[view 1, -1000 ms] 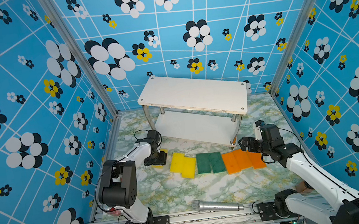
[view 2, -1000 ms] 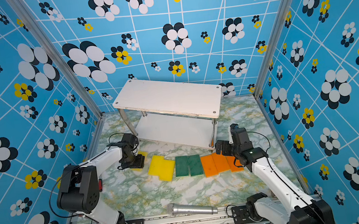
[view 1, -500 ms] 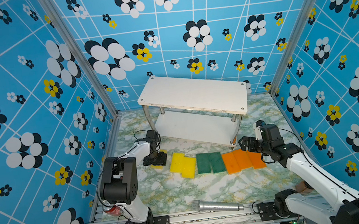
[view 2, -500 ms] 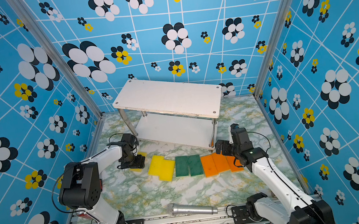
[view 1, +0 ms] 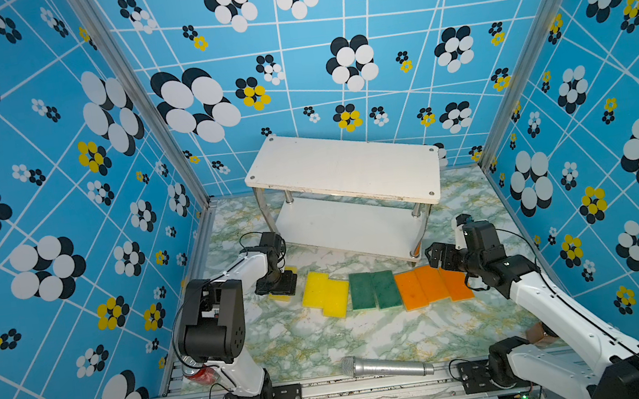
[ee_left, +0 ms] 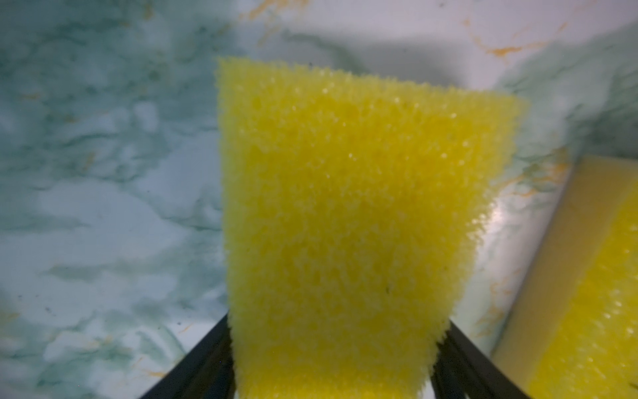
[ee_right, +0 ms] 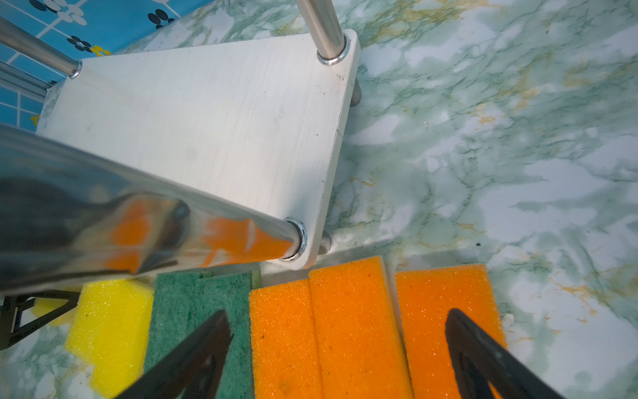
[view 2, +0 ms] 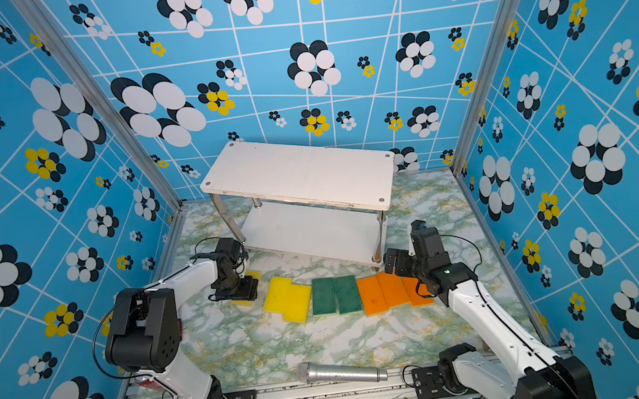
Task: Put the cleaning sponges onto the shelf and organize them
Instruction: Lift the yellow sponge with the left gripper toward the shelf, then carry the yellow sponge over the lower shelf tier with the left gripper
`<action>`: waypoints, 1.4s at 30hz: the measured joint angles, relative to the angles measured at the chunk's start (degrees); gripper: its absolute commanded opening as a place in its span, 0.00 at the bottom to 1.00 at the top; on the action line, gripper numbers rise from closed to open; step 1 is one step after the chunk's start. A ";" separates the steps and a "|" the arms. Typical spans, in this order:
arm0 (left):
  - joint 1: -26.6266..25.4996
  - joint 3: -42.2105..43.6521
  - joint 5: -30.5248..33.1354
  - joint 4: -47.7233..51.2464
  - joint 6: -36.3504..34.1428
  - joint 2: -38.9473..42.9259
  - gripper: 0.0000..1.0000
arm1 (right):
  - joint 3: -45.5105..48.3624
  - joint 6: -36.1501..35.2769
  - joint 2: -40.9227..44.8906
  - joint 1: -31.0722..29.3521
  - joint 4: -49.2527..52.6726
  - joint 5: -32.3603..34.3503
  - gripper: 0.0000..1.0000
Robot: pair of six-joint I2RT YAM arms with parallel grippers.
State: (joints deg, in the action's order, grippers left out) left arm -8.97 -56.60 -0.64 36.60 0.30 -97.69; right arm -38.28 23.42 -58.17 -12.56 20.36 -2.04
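Note:
A yellow sponge (ee_left: 345, 207) lies between the fingers of my left gripper (ee_left: 338, 321), which press on both its sides. In both top views this gripper (view 1: 278, 283) sits low on the floor, left of the row. The row holds two yellow sponges (view 1: 325, 294), two dark green ones (view 1: 373, 290) and three orange ones (view 1: 432, 286). My right gripper (ee_right: 336, 316) hovers open over the orange sponges (ee_right: 345, 328), by the front right post of the shelf (view 1: 342, 164). Both white boards of the shelf are bare.
A silver microphone (view 1: 386, 366) lies near the front edge of the marble floor. A red can (view 1: 198, 376) sits by the left arm's base. Blue patterned walls close in three sides. The shelf's lower board (ee_right: 207, 121) lies just beyond the sponge row.
The left arm has shifted slightly while its gripper stays low over the yellow sponge. The right arm and the row of sponges have not moved.

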 measured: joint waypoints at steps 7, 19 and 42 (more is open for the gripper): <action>-0.85 -0.13 0.20 0.15 0.63 -0.02 0.59 | 0.04 0.07 0.00 0.00 -0.02 0.00 0.99; -1.31 -0.13 -0.11 0.74 3.17 5.77 0.61 | 0.37 0.46 0.11 0.00 -0.48 0.02 0.99; -19.65 -4.22 2.21 -8.76 14.32 17.16 0.62 | 1.88 -0.07 3.80 0.66 -0.81 0.24 0.99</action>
State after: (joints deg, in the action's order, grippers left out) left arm -28.62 -60.82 1.56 27.83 14.61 -80.53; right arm -36.40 23.35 -54.37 -11.90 19.55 -1.80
